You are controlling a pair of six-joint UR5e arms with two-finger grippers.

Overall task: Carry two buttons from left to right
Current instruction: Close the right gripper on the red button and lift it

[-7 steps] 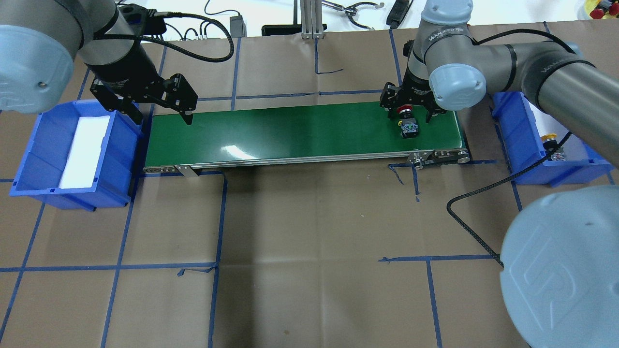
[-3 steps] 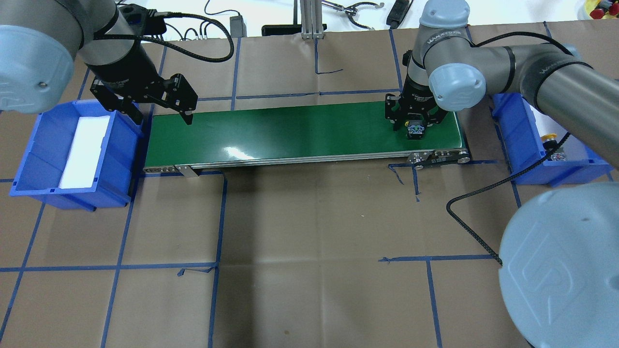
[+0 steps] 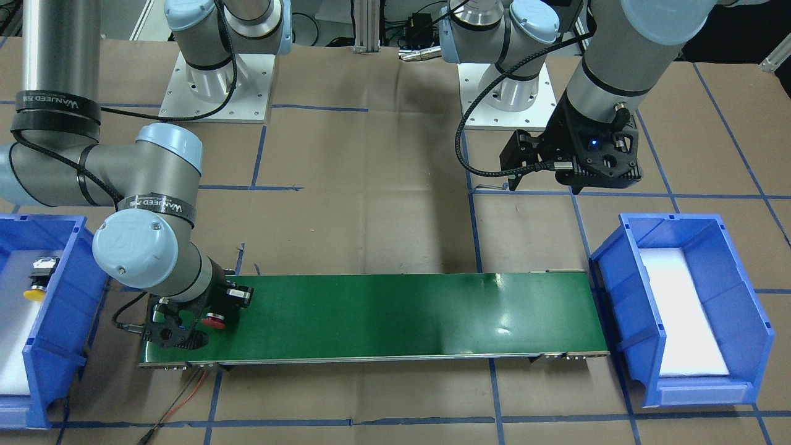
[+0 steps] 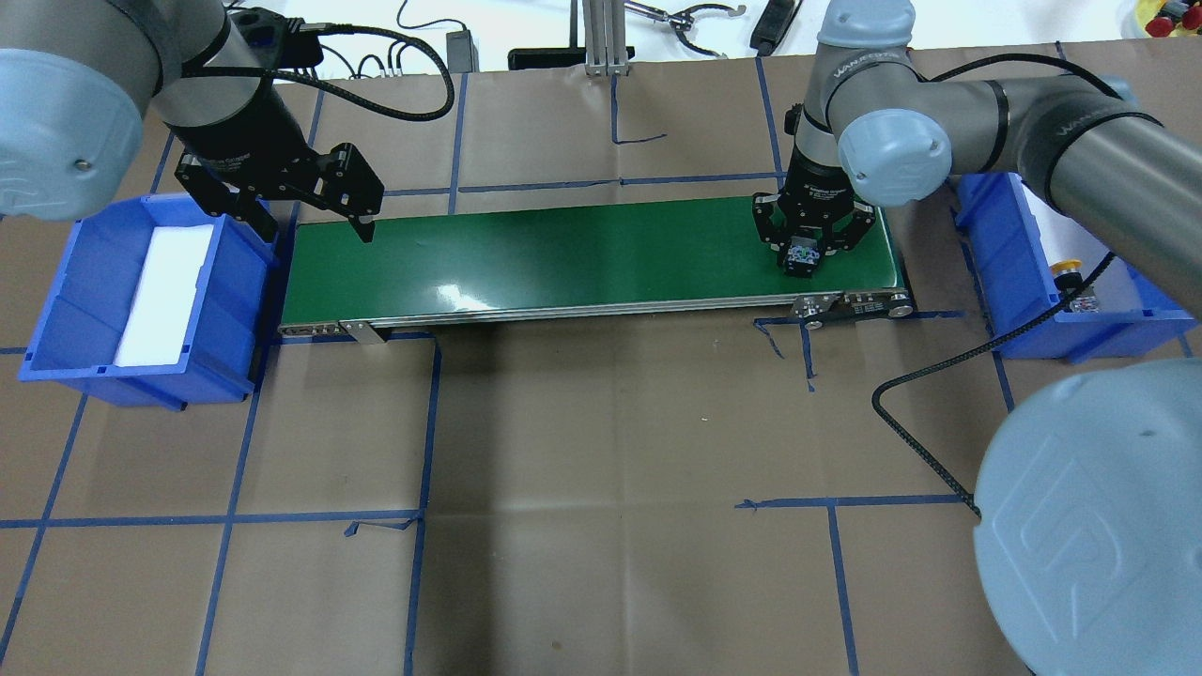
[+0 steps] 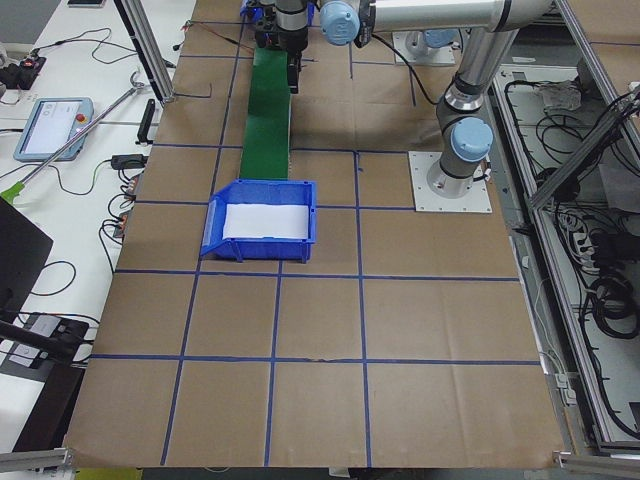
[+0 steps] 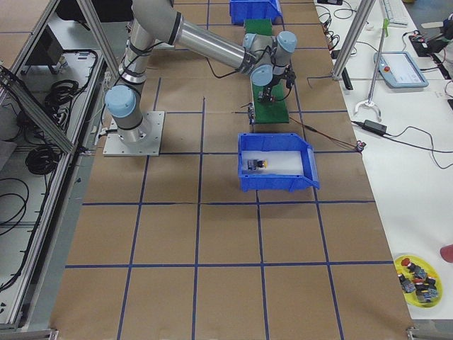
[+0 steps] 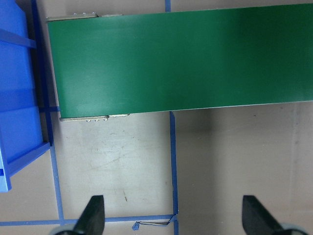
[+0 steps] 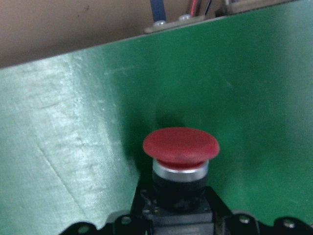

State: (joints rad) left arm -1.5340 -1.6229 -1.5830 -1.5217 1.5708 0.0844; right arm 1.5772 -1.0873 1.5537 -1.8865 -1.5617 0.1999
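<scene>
Right now the right gripper [image 4: 804, 261] is down at the robot's-right end of the green belt [image 4: 582, 253], its fingers clamped on the black body of the red button [image 8: 181, 146], which rests on the belt. The yellow button [image 3: 31, 293] lies in the blue bin [image 3: 65, 296] just beyond that same end. The left gripper [image 4: 316, 225] hangs above the belt's other end, fingers wide apart and holding nothing.

Belt [image 4: 582, 253] middle open; right gripper [image 4: 806, 255] clamped round red button [image 8: 181, 147] blocks 3 o'clock end, left gripper [image 4: 317, 232] hangs over 9 o'clock end.
</scene>
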